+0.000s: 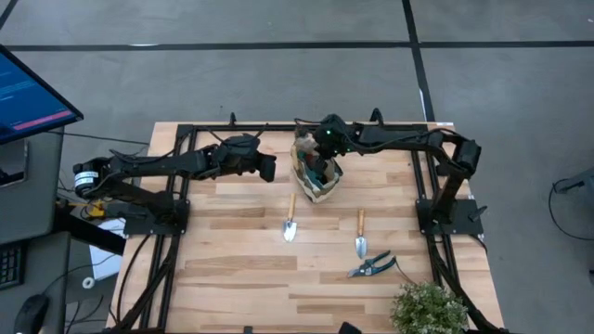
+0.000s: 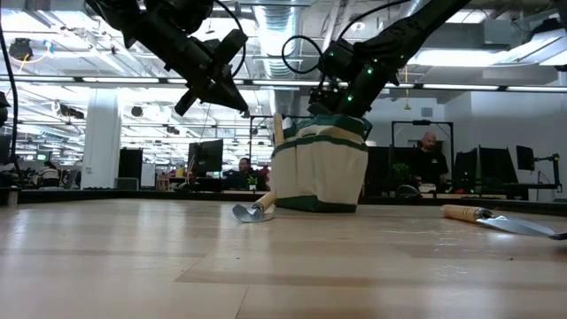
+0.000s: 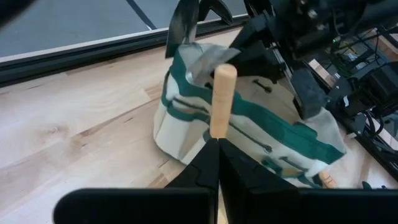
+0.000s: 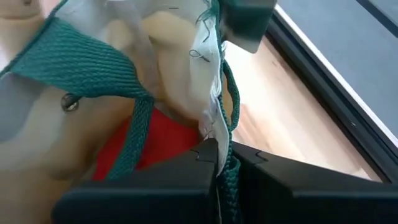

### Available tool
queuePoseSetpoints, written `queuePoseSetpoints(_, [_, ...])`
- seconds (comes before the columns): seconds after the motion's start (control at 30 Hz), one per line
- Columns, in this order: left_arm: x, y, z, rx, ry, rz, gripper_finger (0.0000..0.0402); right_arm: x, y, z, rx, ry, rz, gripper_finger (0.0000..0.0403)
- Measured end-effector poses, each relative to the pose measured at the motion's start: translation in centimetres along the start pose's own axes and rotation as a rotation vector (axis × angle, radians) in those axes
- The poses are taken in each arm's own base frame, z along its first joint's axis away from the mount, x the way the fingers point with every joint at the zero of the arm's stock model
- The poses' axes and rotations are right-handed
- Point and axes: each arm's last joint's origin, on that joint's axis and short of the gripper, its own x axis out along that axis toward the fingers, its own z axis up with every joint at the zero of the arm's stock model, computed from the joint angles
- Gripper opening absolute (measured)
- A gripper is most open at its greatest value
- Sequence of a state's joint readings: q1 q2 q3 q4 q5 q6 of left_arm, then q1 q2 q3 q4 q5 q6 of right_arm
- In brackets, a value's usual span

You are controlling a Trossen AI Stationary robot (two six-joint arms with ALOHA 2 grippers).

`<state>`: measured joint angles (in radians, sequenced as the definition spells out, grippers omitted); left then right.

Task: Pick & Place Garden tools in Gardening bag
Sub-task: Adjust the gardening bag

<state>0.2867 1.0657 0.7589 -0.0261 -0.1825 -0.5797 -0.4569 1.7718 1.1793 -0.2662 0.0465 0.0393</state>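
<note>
The beige gardening bag with teal trim stands at the table's far middle. A wooden trowel handle sticks up from its left side, and a red glove-like item lies inside. My right gripper is above the bag and shut on its rim. My left gripper hangs shut just left of the bag, clear of the handle in the low view. Two trowels and blue-handled shears lie flat on the table nearer the front. My right gripper pinches the bag's upper rim, the beige cloth edge with its teal trim, between its two fingers. The fingers come from above, slanting down into the bag's mouth. The bag stands with its bottom on the table, and the held rim is drawn upward.
A green leafy plant stands at the near right corner. Black frame rails run along the table's left, right and far edges. Bare wood lies at the near left. People sit in the room beyond the table.
</note>
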Motion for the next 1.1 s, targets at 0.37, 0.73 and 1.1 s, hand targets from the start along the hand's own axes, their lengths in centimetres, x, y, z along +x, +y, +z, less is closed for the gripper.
queuePoseSetpoints(0.37, [0.0,0.0,0.0,0.005,0.001,-0.001,0.0004,-1.4,-2.0,-0.1,0.143,0.026,-0.136,0.0001])
queuePoseSetpoints(0.73, [0.0,0.0,0.0,0.007,0.001,-0.002,0.0007,-1.3,-1.9,-0.6,0.163,0.029,-0.139,0.0002])
queuePoseSetpoints(1.1, [-0.1,-0.5,-0.2,0.011,0.011,-0.026,0.0007,-1.0,-1.8,-1.2,0.173,0.032,-0.131,0.0023])
